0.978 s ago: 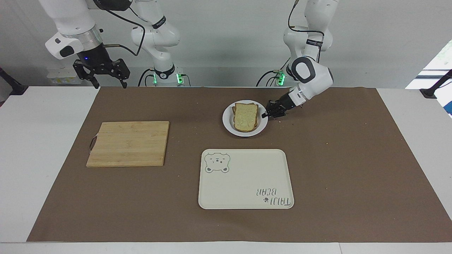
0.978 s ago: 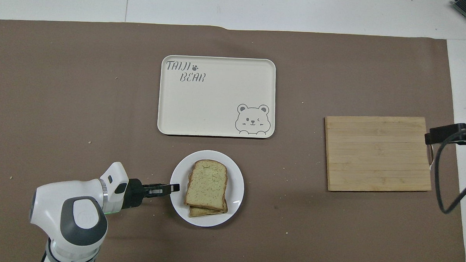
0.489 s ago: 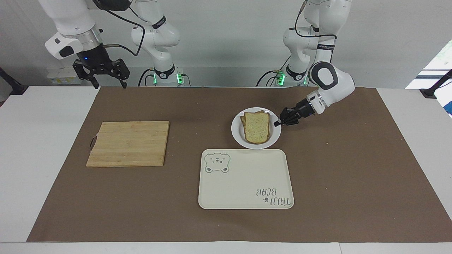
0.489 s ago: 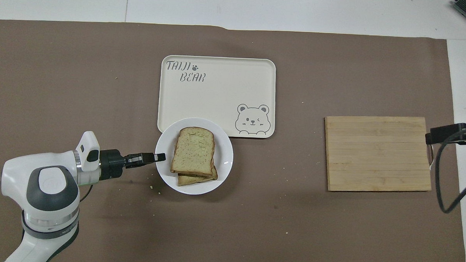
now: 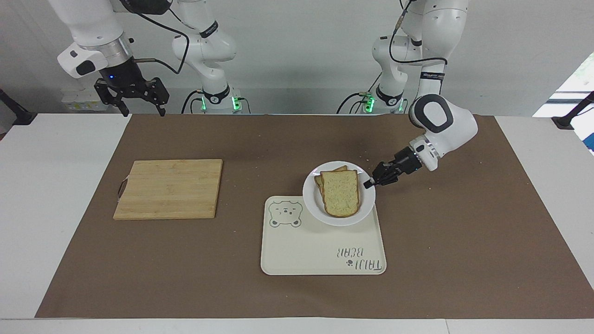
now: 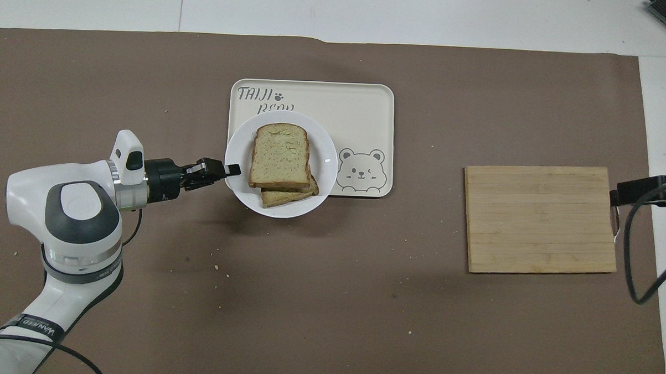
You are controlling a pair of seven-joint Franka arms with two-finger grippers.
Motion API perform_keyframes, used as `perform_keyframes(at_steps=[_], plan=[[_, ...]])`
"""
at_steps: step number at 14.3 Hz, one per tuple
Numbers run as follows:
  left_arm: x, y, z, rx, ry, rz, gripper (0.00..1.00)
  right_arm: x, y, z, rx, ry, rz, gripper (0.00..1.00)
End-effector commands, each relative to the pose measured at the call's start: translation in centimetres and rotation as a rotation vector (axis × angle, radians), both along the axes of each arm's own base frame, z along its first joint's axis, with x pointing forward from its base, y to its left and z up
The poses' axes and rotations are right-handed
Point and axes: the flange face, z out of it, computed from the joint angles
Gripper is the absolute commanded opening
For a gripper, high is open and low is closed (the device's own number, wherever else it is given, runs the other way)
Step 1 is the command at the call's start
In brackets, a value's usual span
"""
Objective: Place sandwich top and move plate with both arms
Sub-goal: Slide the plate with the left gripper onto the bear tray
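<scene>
The sandwich top (image 5: 341,198) lies on a lower slice on the small white plate (image 5: 365,204). In the overhead view the sandwich top (image 6: 280,154) covers most of the lower slice (image 6: 291,196). My left gripper (image 5: 370,183) is shut on the plate's rim at the side toward the left arm's end, and it also shows in the overhead view (image 6: 233,169). The plate (image 6: 239,150) overlaps the cream bear tray (image 5: 320,250) at the tray's edge nearer to the robots. My right gripper (image 5: 145,112) is open and empty, raised over the table's edge at the right arm's end.
A wooden cutting board (image 5: 169,188) lies toward the right arm's end; it also shows in the overhead view (image 6: 539,219). The tray (image 6: 363,110) bears a bear drawing and lettering. Crumbs dot the brown mat near the left arm.
My left gripper has carried the plate with the sandwich away from the robots, from the mat onto the tray's nearer edge. The right arm has not moved.
</scene>
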Motion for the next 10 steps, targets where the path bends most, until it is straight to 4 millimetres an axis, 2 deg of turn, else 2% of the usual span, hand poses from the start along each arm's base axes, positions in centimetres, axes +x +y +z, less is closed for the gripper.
perform_keyframes(at_steps=[1,3,6,8,9,10], plan=[[3.4,-1.3,-0.1,-0.004,0.007,0.018,0.00,0.1,-0.1,0.0,0.004,-0.001,-0.010,1.00],[5.6,-1.8,-0.8,0.018,0.049,0.033,0.00,0.1,-0.1,0.0,0.004,-0.001,-0.010,1.00],[8.3,-4.0,-2.9,0.110,0.093,0.029,0.00,0.1,0.0,-0.1,0.004,0.000,-0.009,1.00],[9.0,-5.1,-4.1,0.116,0.095,0.017,0.00,0.2,-0.2,0.0,0.003,-0.008,-0.009,1.00],[9.0,-5.2,-3.9,0.130,0.086,0.005,0.00,0.2,-0.2,0.0,0.003,-0.008,-0.010,1.00],[8.8,-5.6,-4.0,0.145,0.084,-0.013,0.19,0.2,-0.2,-0.1,0.003,-0.007,-0.012,1.00]])
